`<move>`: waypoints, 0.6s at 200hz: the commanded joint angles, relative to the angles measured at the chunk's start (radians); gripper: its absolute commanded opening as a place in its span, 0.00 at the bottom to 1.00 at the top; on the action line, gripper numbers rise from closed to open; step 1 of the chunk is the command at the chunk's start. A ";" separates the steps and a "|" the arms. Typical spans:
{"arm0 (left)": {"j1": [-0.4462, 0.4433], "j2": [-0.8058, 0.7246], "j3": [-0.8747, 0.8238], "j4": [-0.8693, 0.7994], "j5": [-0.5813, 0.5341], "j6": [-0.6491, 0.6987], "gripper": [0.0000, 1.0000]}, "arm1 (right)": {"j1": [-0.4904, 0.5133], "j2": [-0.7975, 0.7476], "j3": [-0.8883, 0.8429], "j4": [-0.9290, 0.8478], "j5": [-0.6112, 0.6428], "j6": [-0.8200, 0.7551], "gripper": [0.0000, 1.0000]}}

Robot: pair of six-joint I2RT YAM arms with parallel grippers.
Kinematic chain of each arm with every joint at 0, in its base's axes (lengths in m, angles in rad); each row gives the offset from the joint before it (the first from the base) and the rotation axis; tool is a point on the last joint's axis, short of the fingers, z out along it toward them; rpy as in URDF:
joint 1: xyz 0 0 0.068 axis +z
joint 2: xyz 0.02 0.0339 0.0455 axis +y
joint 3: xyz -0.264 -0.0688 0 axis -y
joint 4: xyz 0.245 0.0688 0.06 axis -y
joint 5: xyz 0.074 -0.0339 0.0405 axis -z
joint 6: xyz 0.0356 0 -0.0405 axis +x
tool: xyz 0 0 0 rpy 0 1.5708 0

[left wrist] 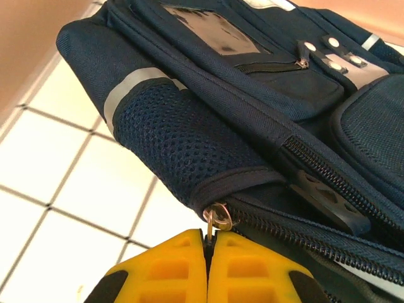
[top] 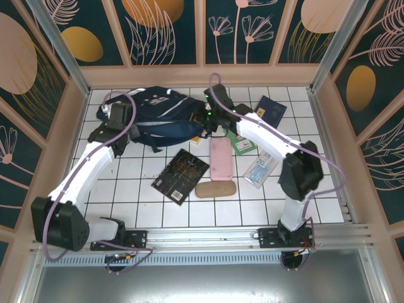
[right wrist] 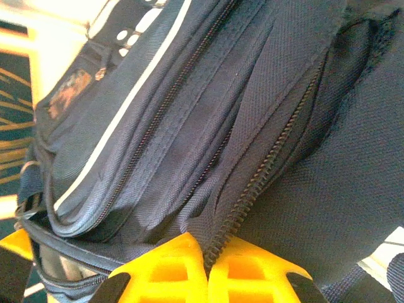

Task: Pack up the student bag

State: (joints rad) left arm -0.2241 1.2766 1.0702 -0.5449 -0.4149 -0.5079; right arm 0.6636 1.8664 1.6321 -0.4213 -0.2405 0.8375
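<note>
Pictured far left on the white tiled table: large dark navy fabric backpack, white-striped. Pinches its small metal zipper ring in the left gripper's pressed-together jaws; clamps a zipper-edged fold in the right gripper, equally tight.

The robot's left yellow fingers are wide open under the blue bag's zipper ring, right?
Not quite. The left fingers are shut, not wide open: they are pinched together on the metal zipper ring at the corner of the blue bag. The left wrist view shows it.
</note>
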 commanded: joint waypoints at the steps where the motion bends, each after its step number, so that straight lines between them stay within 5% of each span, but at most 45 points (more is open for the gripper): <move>1: 0.057 -0.098 -0.067 -0.081 -0.280 -0.057 0.00 | -0.013 0.142 0.180 -0.119 0.037 -0.145 0.00; 48: 0.061 -0.181 -0.180 -0.154 -0.327 -0.129 0.00 | 0.035 0.407 0.458 -0.178 -0.045 -0.196 0.00; 72: 0.063 -0.191 -0.217 -0.159 -0.258 -0.160 0.00 | 0.051 0.453 0.476 -0.173 -0.046 -0.196 0.00; 85: 0.062 -0.192 -0.236 -0.150 -0.206 -0.166 0.09 | 0.053 0.449 0.456 -0.162 -0.040 -0.201 0.00; 103: 0.061 -0.198 -0.252 -0.138 -0.142 -0.168 0.25 | 0.051 0.429 0.431 -0.152 -0.035 -0.222 0.17; 120: 0.062 -0.214 -0.259 -0.109 -0.071 -0.151 0.45 | 0.047 0.396 0.411 -0.147 -0.019 -0.246 0.44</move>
State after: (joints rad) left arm -0.1738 1.1042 0.8219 -0.6666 -0.5411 -0.6525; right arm 0.7391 2.3127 2.0674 -0.5575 -0.3286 0.6415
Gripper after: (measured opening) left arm 0.332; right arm 0.293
